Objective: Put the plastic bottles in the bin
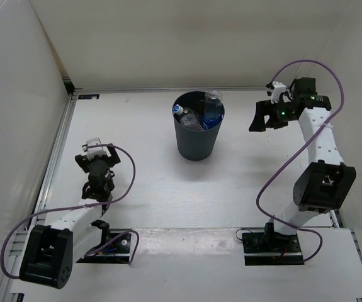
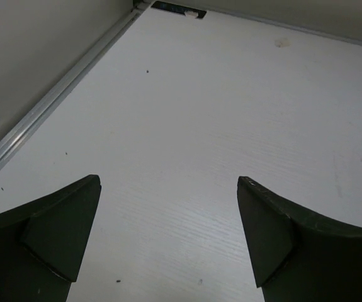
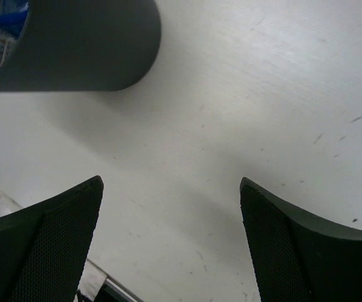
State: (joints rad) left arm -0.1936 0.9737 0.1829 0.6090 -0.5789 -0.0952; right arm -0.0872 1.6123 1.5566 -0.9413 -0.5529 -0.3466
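**With the bottles in the bin, both grippers hang open**

Where the table [image 1: 155, 189] runs toward its far edge, about midway between its left and right edges, the bin [image 1: 196, 143] stands upright. The plastic bottles [image 1: 201, 116] are crowded inside it, and how many cannot be counted from above. One clear bottle with a blue label [image 1: 212, 108] pokes its neck above the rim on the right side. The right wrist camera catches that label just inside the bin's mouth.

Out by the far right corner, the right gripper [image 1: 256, 119] points at the bin, well apart from it, fingers spread and holding nothing. Over by the left edge, the left gripper [image 1: 97, 151] hangs above bare table, its jaws released wide and nothing between them.
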